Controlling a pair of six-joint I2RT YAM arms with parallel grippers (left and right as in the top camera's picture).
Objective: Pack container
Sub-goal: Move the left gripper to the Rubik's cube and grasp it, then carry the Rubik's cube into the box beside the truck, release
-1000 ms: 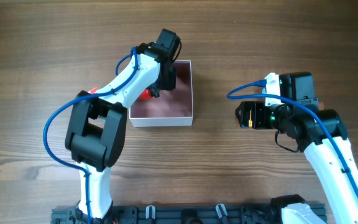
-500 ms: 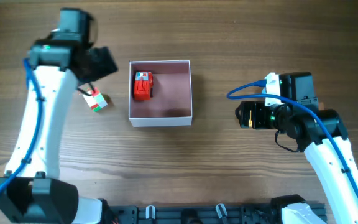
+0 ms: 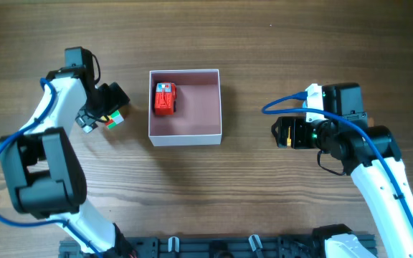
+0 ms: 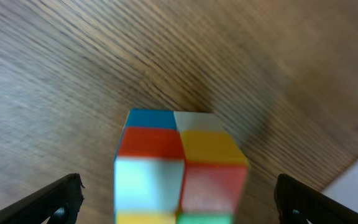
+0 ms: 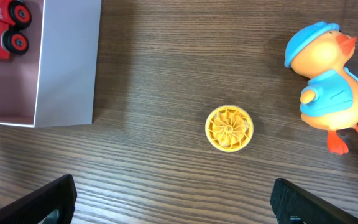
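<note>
Left pincer [image 3: 103,112] lowered, spread astride cube [image 3: 114,120].

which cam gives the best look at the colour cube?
Left wrist: the colour cube fills the middle of the frame close up, with blue, white, red and yellow tiles readable, though slightly blurred. Overhead shows it only as a small speck left of the container. The right wrist view doesn't show it at all.

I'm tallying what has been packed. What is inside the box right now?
One red toy truck lies in the box, near its far-left corner. The remaining pink floor is bare. Only the floor under the truck is covered.
</note>
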